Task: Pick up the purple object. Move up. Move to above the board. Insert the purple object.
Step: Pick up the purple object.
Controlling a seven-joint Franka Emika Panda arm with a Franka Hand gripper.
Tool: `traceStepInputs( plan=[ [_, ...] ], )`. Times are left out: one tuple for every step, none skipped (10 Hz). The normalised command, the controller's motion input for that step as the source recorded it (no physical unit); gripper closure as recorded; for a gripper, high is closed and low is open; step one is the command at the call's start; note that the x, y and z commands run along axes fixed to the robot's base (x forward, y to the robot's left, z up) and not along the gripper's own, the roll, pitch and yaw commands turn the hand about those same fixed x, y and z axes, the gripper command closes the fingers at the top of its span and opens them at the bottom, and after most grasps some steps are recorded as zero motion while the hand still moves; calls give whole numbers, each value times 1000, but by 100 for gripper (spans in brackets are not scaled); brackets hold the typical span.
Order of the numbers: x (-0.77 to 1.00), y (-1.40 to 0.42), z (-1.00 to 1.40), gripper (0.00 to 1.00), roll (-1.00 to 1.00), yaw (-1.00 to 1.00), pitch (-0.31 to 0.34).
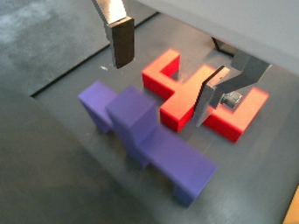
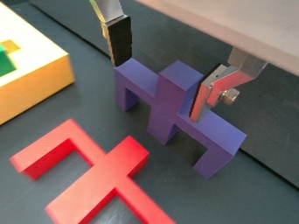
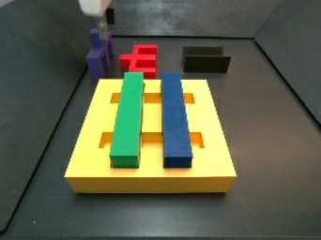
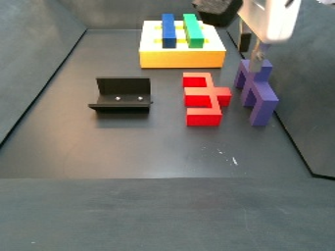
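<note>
The purple object lies on the dark floor, its raised middle stub pointing up. My gripper is open and low over it, the stub not yet between the fingers; the fingers do not grip it. In both side views the gripper hangs just above the purple object, which is seen at the left in one and at the right in the other. The yellow board carries a long green bar and a long blue bar. A corner of the board shows in a wrist view.
A red stepped block lies right beside the purple object, between it and the black fixture. It also shows in a wrist view. The bin's walls rise close behind the gripper.
</note>
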Motion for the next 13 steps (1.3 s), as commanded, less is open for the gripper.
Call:
traceStepInputs(
  plan=[
    [-117,0,-340,0,0,-126,21],
    [-117,0,-306,0,-20,-137,33],
    [-157,0,-260,0,-31,-154,34],
    [-237,54,-117,0,-61,-189,23],
    [-349,80,0,0,-126,-194,0],
    [-303,49,0,0,-177,-126,-14],
    [-117,49,0,0,-187,0,-74],
    [0,23,-40,0,-120,54,-27],
    [69,0,-134,0,-87,177,0],
    [43,6,-111,0,-93,254,0],
    [43,20,-89,0,-49,200,0],
    [0,117,-109,0,-30,203,0],
    [0,123,-60,0,-44,131,0]
  ],
)
